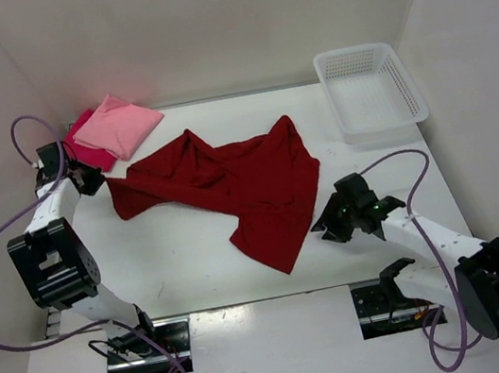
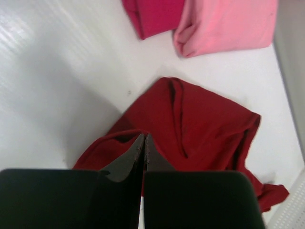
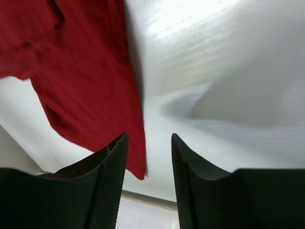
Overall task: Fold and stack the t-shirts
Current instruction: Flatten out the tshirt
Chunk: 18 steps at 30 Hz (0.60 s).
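Three t-shirts (image 1: 230, 185) (two stacked), one basket (image 1: 370, 94)

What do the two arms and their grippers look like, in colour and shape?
Both the left arm and the right arm have white links and boxy black joint housings. A purple cable loops along each. The left gripper and right gripper have black, tapering fingers; a fine mesh texture shows on the right one's.
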Tool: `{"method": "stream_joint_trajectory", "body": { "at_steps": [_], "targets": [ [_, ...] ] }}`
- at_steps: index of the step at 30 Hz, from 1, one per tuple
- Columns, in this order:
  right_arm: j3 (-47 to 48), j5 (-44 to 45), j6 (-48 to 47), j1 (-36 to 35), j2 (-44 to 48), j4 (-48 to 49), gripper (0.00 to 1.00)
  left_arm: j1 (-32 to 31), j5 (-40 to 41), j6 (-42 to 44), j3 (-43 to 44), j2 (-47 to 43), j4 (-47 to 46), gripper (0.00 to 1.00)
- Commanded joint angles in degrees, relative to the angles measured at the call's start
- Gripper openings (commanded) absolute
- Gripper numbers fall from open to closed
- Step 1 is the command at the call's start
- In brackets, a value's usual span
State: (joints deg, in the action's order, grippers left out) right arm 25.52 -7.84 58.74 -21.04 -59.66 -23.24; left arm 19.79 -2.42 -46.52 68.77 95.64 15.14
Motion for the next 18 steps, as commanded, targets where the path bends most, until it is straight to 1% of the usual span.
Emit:
{"method": "stream_joint_trajectory", "body": {
  "at_steps": [1,3,4,5,8,9,10,12,14,18],
  "targets": [
    [-2.2,-1.5,3.4,-3.7,1.3,-0.3,0.47,0.7,-4.9,-0.1,3.7,0.3,-4.0,0.0],
    [-2.9,-2.7,6.0,-7.2,0.6,1.7,0.49,0.7,-6.2,-1.5,0.6,-0.5,-6.9,0.0],
    [-2.9,-2.7,7.2,-10.9,0.0,3.2,0.49,0.7,-6.2,-1.5,-0.8,-1.6,-7.6,0.0],
    [-3.5,-2.7,8.2,-12.5,0.0,3.7,0.49,0.7,-6.2,-1.5,-3.8,-2.3,-9.0,0.0],
    [-4.1,-3.2,11.5,-16.4,-1.7,6.9,0.5,0.7,-6.2,-1.5,-7.8,-5.3,-10.9,0.0],
    [-4.6,-4.8,12.4,-16.9,-2.6,8.0,0.5,0.7,-6.2,-0.9,-9.1,-6.3,-10.9,0.0],
    [-5.3,-4.8,13.0,-17.5,-3.8,9.1,0.5,-1.0,-5.5,-0.9,-9.1,-6.9,-10.9,0.0],
    [-5.8,-4.8,14.0,-19.7,-5.1,11.3,0.47,-2.2,-4.3,-0.1,-9.1,-7.4,-9.7,0.0],
    [-5.8,-5.3,14.8,-21.8,-6.3,13.2,0.46,-2.8,-3.7,0.4,-9.6,-8.7,-9.7,0.0],
    [-6.4,-6.0,16.1,-23.1,-8.6,15.8,0.42,-2.8,-3.7,0.4,-11.6,-11.0,-10.2,0.0]
  ]
}}
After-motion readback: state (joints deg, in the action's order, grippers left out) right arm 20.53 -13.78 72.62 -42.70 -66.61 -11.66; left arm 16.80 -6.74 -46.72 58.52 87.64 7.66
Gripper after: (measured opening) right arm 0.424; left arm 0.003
